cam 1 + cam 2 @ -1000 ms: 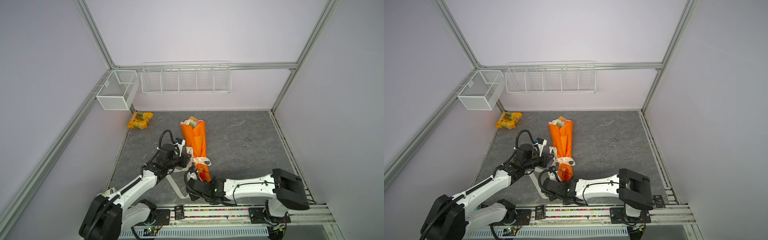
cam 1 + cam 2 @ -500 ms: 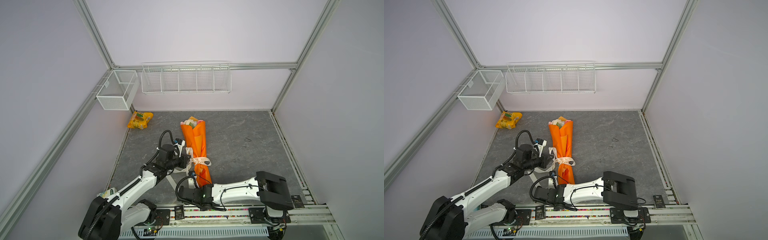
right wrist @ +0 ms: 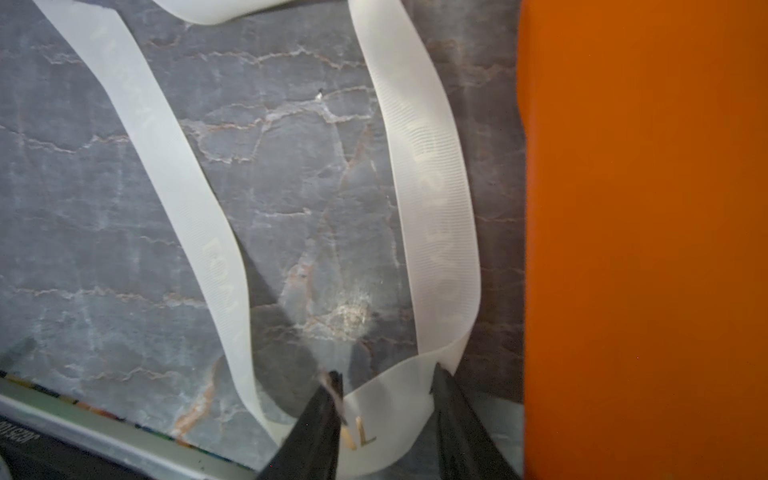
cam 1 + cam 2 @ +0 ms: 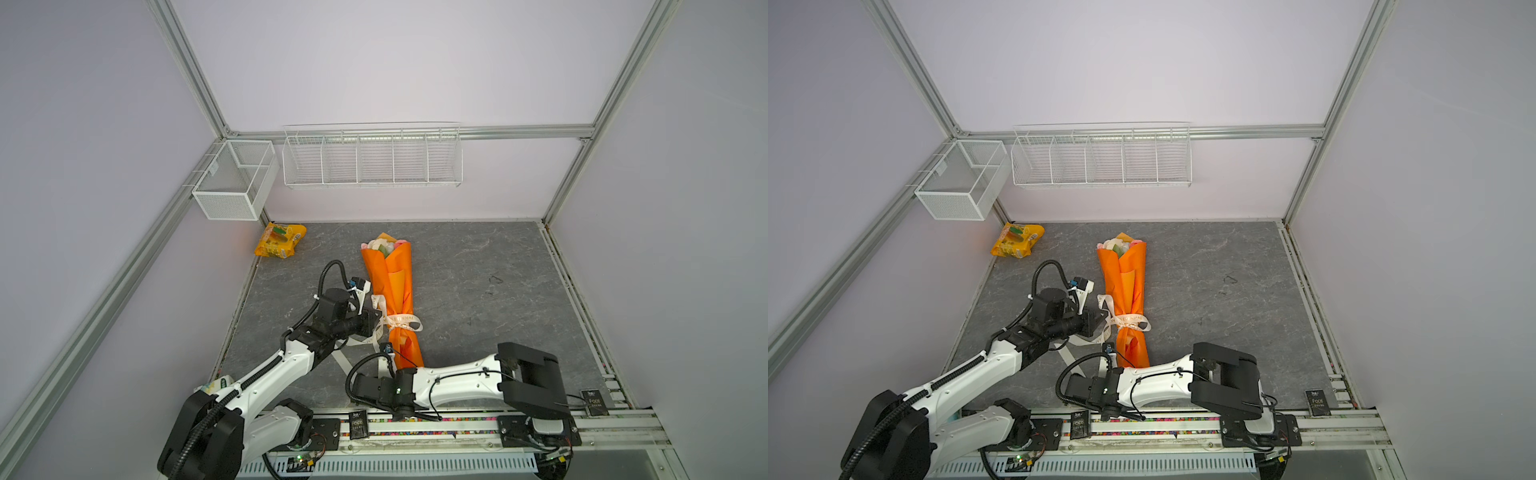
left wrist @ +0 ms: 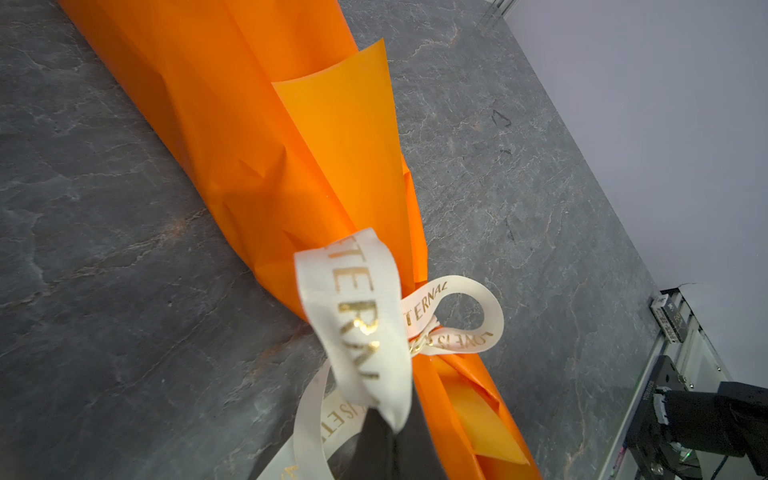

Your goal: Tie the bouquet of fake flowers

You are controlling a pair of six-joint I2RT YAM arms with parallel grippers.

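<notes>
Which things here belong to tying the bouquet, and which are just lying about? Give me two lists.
In the job:
bouquet of fake flowers
ribbon round its wrap
left pincer, shut on the ribbon
right pincer, open, ribbon between its fingers

Lying about:
snack packet
mesh basket
wire rack

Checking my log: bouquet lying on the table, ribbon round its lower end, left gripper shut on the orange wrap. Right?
Not quite: the left gripper is shut on the cream ribbon, not the orange wrap; the left wrist view shows it. The rest holds.
</notes>
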